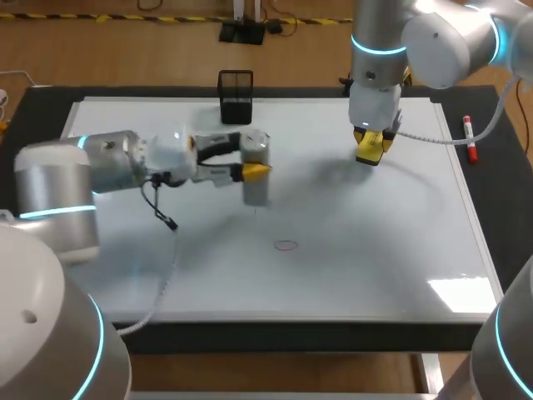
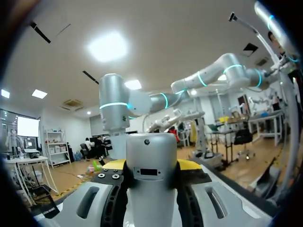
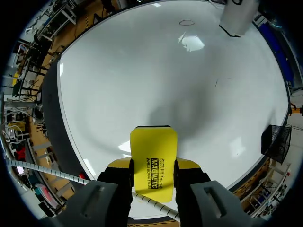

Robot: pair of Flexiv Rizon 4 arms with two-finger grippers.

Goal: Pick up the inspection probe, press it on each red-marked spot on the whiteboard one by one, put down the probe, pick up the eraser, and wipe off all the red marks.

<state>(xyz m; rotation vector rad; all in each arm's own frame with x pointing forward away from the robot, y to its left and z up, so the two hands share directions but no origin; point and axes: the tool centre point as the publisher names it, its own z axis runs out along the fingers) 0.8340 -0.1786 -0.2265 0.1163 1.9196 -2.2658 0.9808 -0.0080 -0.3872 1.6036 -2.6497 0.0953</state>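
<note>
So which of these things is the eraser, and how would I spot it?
Start at the big whiteboard in the middle. Over its far right part hangs the right arm's pincer, shut on the eraser. It is the only flat bright yellow block; the probe nearby is a silver cylinder.

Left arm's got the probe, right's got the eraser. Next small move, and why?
Probably slide the left tool until the probe is over the red ring, ready to press. The probe is held high above the board, not on that ring; the right tool with the eraser hangs well clear.
</note>
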